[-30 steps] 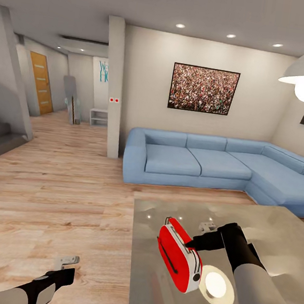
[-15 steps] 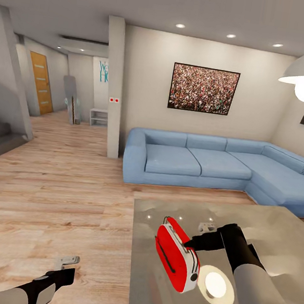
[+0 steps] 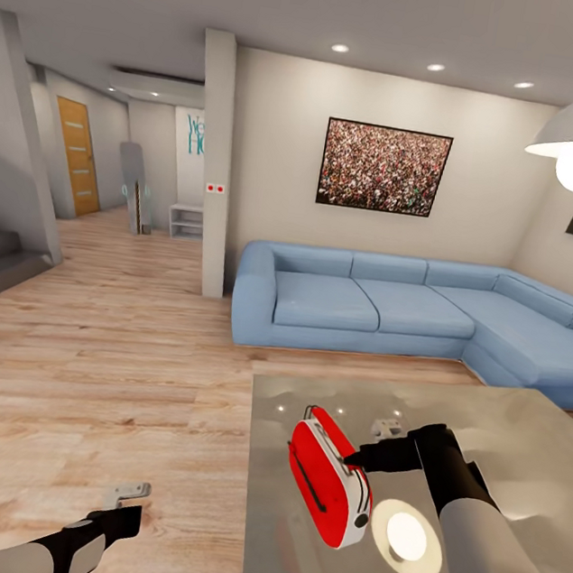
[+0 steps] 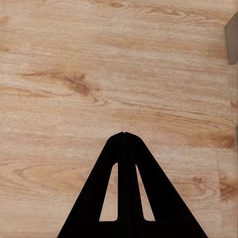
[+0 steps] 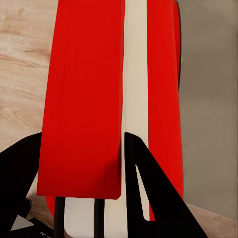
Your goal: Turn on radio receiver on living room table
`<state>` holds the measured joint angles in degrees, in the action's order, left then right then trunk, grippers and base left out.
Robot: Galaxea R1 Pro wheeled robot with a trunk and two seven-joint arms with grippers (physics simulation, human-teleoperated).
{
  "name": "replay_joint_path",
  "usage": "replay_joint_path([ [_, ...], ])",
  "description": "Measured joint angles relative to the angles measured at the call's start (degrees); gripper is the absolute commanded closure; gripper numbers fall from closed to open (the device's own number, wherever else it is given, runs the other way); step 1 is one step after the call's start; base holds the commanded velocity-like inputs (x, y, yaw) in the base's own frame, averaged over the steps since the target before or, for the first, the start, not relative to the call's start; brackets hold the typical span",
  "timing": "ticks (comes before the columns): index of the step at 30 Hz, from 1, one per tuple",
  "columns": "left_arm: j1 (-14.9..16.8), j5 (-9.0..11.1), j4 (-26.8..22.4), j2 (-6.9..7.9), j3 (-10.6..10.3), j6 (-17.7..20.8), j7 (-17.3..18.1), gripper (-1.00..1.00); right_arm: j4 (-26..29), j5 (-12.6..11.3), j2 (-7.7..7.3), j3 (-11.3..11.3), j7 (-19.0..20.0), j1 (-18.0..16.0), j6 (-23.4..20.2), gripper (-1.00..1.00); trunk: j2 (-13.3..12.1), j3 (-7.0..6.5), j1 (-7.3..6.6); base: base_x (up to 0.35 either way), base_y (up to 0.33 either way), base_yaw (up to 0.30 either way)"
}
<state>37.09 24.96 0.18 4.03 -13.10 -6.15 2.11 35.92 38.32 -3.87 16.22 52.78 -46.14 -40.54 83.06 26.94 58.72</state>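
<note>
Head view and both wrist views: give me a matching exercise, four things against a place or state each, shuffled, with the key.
Things:
1. radio receiver
2. left hand
3. right hand
4. sofa

Places or states:
A. fingers shut together, over bare wood floor
B. against the far wall, under the framed picture
C. tilted above the table
D. fingertips against the red box's side

Pairs: 1-C, 2-A, 3-D, 4-B
</note>
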Motion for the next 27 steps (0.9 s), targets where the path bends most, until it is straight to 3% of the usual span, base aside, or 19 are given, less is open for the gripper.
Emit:
replay_joint_path([
  [10,0.0,0.0,0.0,-0.07,0.0,0.0,0.0,1.0,-0.1,-0.1,0.0,-0.01,-0.41,0.01,0.04,1.0,4.01,1.8,2.2,0.0,0.0,0.0],
  [27,0.0,0.0,0.0,-0.05,0.0,0.0,0.01,1.0,-0.5,-0.27,0.0,0.0,-0.52,0.01,0.02,1.0,4.41,1.97,2.42,0.0,0.0,0.0],
])
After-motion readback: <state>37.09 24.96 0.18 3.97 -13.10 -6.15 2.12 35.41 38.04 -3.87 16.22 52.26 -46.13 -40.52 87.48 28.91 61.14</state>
